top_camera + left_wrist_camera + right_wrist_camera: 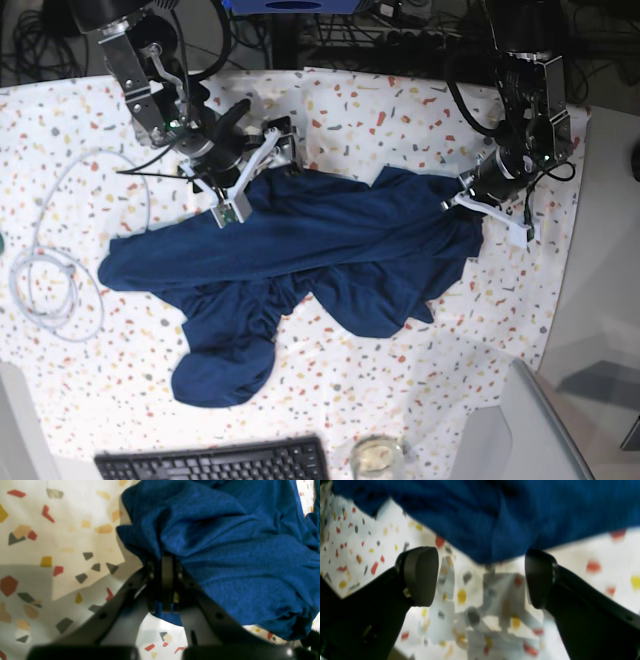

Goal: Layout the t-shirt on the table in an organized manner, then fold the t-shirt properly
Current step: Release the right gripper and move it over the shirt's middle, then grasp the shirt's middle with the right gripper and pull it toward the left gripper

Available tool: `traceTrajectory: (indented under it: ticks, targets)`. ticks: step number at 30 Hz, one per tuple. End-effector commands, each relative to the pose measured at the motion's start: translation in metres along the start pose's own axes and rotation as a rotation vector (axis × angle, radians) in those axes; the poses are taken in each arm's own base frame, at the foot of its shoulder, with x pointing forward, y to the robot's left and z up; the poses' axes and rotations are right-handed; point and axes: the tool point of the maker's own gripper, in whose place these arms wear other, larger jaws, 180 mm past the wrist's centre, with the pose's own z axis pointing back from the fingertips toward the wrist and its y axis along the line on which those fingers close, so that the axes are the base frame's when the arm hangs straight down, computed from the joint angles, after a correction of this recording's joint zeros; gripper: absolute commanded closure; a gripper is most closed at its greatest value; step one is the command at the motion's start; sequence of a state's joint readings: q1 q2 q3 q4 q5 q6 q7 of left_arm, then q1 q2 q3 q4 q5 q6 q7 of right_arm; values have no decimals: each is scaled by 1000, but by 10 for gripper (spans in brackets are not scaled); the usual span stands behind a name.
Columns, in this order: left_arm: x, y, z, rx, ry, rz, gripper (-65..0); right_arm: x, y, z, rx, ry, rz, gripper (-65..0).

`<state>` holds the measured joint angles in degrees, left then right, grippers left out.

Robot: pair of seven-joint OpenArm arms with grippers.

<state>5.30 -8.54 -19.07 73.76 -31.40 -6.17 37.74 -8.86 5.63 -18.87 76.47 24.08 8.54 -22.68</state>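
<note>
Covering most of the view, the speckled table carries the shirt, spread crumpled across its middle, one sleeve reaching toward a white cable. Left hand: pressed together, pinching a shirt edge. Right hand: fingers spread, just short of the shirt's edge, holding nothing.

The right wrist view is blurred; the t-shirt runs past its top edge.
</note>
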Motion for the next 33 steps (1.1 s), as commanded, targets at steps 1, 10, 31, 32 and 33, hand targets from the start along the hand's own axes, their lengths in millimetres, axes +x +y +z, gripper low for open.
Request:
traceTrajectory:
  ticks: [1, 10, 31, 32, 33]
  targets:
    - [16, -3, 3, -11, -43, -12, 0, 0, -2, -3, -12, 4, -6, -506]
    - [30, -11, 13, -28, -90, -39, 0, -15, -6, -12, -23, 39, -35, -63]
    - [87, -64, 46, -126, -271, -116, 0, 81, -4, 90, -71, 47, 198, -2]
    - [91, -66, 46, -130, -279, -116, 0, 92, -8, 89, -81, 48, 209, -2]
    - [96, -68, 45, -134, -288, -115, 0, 104, -12, 88, -92, 45, 219, -2]
